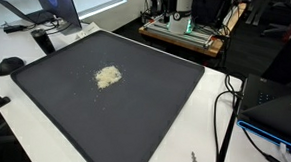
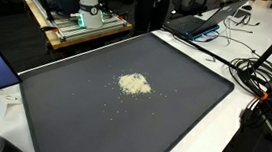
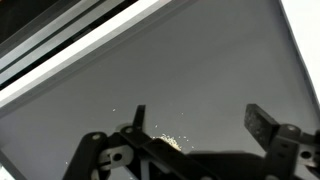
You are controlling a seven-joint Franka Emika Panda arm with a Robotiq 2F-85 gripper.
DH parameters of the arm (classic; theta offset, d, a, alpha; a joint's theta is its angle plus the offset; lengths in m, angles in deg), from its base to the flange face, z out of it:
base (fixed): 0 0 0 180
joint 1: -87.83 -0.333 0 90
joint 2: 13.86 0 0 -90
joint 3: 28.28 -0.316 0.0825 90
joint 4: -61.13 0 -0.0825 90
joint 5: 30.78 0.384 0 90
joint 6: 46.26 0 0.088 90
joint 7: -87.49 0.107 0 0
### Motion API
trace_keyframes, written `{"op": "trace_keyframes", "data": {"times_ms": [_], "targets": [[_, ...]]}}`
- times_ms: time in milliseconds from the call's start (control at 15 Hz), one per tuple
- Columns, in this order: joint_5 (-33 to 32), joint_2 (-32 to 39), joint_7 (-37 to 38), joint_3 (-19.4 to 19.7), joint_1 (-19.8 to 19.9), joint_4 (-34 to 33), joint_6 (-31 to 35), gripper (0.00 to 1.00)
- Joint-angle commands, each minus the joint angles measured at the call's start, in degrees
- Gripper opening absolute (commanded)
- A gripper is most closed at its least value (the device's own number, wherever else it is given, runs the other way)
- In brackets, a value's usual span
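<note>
Hovering over the dark mat (image 3: 200, 70), the gripper (image 3: 200, 122) has its jaws spread wide, nothing held. Crumb pile (image 1: 108, 77) sits near the mat's middle with loose grains scattered around it; the wrist view shows it low between the fingers (image 3: 262, 120). Mat rim is well clear of the pile on every side. Cables (image 2: 261, 80) and laptop (image 2: 196, 25) lie beyond the mat's edge.

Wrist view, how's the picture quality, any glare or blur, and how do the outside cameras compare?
Wrist view: the open gripper is a dark, soft-edged silhouette, the white table edge is blown out, the crumb pile barely resolves. In both exterior views: even light, no hard shadows, the black mat matte, the pile clear.
</note>
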Motion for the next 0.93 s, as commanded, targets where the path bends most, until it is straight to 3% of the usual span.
{"op": "trace_keyframes", "data": {"times_ms": [0,267,867], "targets": [[-2.55,4.15,2.21,1.10,-1.02,-2.25,1.11,1.00],[-6.25,7.71,4.16,1.34,-1.58,-5.92,0.82,1.00],[-22.52,17.47,8.11,3.70,-3.90,-18.35,-1.08,1.00]]}}
